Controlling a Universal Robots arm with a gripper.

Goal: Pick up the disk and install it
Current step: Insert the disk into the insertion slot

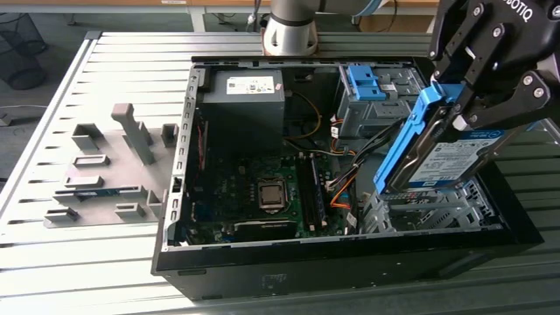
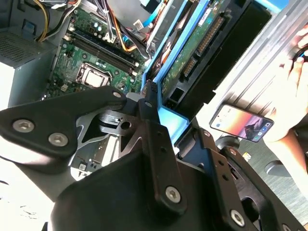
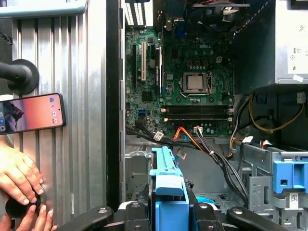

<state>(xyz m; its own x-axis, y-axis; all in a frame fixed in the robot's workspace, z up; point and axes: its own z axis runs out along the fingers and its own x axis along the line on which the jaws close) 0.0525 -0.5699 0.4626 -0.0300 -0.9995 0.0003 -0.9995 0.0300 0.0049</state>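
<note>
Grips the disk (image 1: 444,161) by its blue caddy, gripper (image 1: 455,108) clenched on it. Holds it tilted on edge just above the metal drive cage (image 1: 429,210) inside the open computer case (image 1: 350,248), at the exterior view's right of the motherboard (image 1: 262,197). Outside the case, a phone (image 3: 33,113) and a person's hand (image 3: 17,175).

The silver, blue-framed disk (image 1: 442,161) hangs tilted on edge above the open case (image 1: 306,262).

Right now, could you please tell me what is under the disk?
Below the disk, held tilted by the gripper, sits the metal drive cage in the computer case. The disk covers the cage's upper part.
</note>
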